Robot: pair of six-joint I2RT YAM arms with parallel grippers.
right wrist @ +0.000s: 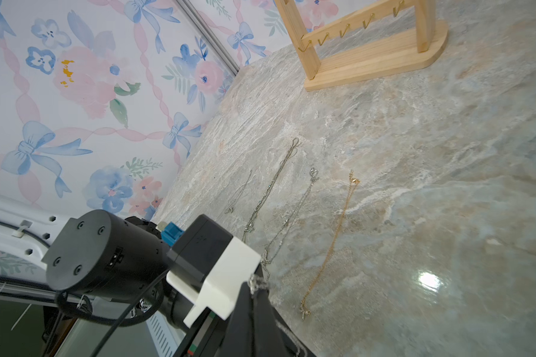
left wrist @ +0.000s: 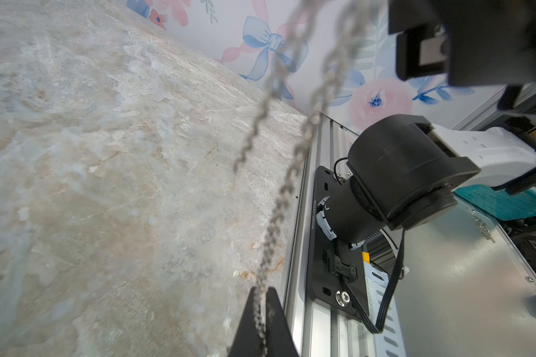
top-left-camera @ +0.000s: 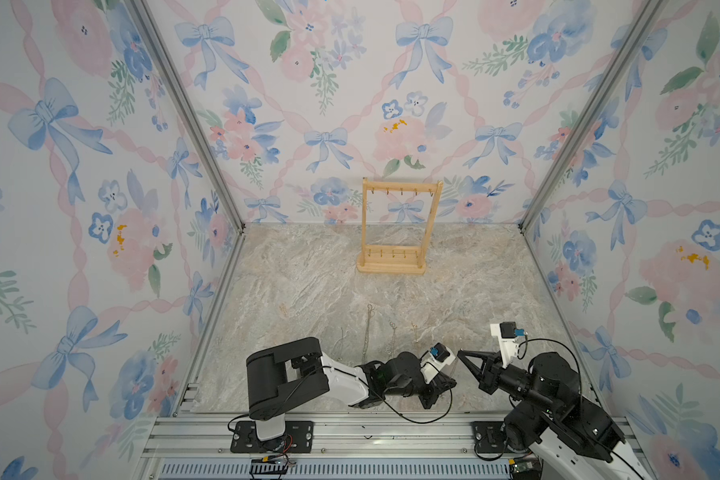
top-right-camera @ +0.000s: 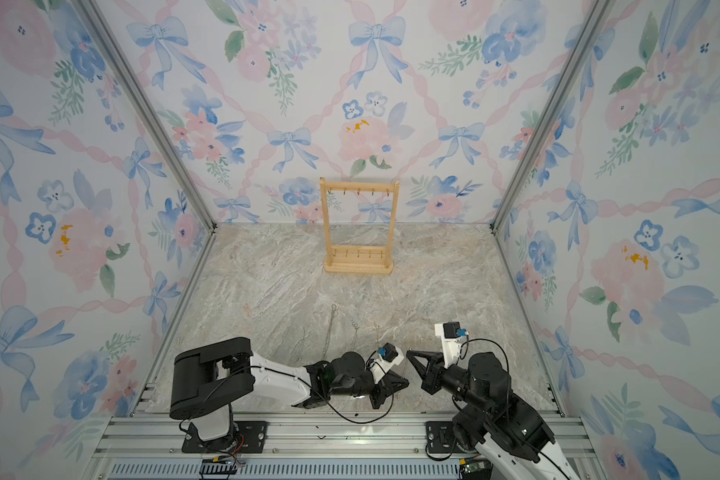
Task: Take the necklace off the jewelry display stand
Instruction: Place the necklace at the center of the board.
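Plainly pale pine jewelry display stand (top-left-camera: 391,267), upright, brass hooks (right wrist: 343,32)

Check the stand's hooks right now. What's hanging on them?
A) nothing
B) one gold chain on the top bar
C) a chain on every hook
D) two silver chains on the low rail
A: in both top views the jewelry display stand has bare hooks on both the upper and lower rows.
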